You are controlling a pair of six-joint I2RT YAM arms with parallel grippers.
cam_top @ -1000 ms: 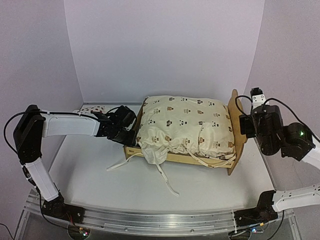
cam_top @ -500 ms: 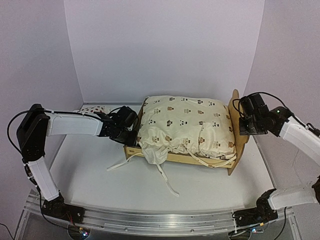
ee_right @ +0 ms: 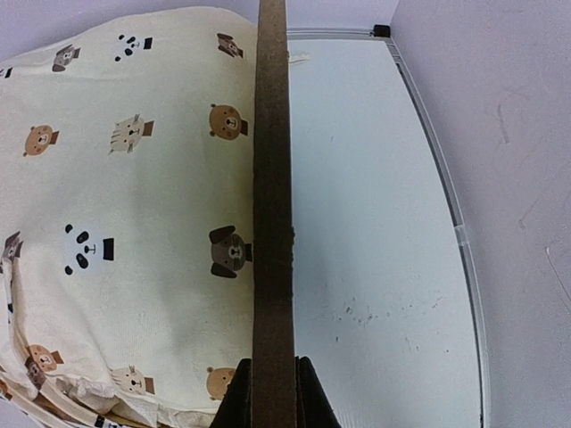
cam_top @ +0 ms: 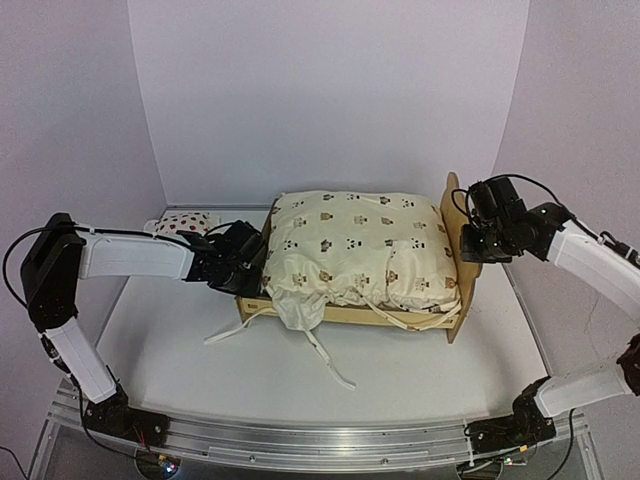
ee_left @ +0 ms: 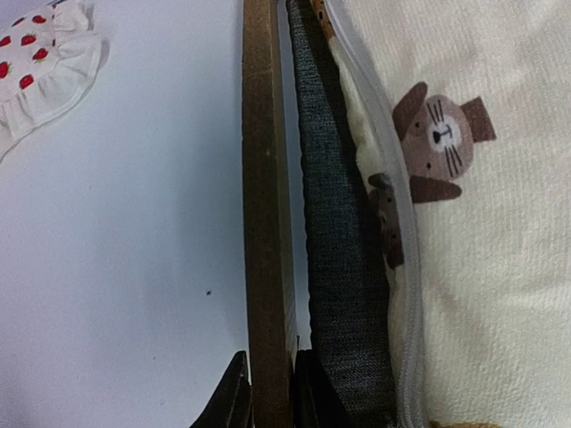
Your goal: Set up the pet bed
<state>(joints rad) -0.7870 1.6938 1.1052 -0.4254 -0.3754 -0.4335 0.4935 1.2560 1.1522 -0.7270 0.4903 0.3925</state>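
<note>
Jaws on both sides are pinched onto wood now; a second ago both stood wide and neither had the frame. The left gripper (ee_left: pixel 268 403) clamps the top edge of the foot rail (ee_left: pixel 261 196), with one finger (ee_left: pixel 234 401) outside it and the other inside against the grey felt base (ee_left: pixel 337 232). The right gripper (ee_right: pixel 273 392) clamps the headboard (ee_right: pixel 272 160) the same way, its edge running straight out from between the fingers. So the pet bed (cam_top: pixel 350 314) is held at both ends, spanned between the two grippers.

Other change: the right arm has come in from clear of the headboard, and the whole bed sits a bit further toward the left arm and the back wall than it did. I can't tell from above whether it slid or was lifted — no clear gap shows under the frame.

The cover (cam_top: pixel 350 240) sits bunched on the bed, inboard of both jaw pairs, with its ties trailing over the near rail onto the table (cam_top: pixel 150 330). The strawberry pillow (ee_left: pixel 40 76) lies on the table outboard of the left jaws, apart from the rail and not in the bed.

My read: this is a two-handed reposition of the frame with the grip only just made. The bedding isn't done — cover unsmoothed, pillow out. Risk: both grips are thin edge pinches, so an uneven pull could rack or tip the frame.
</note>
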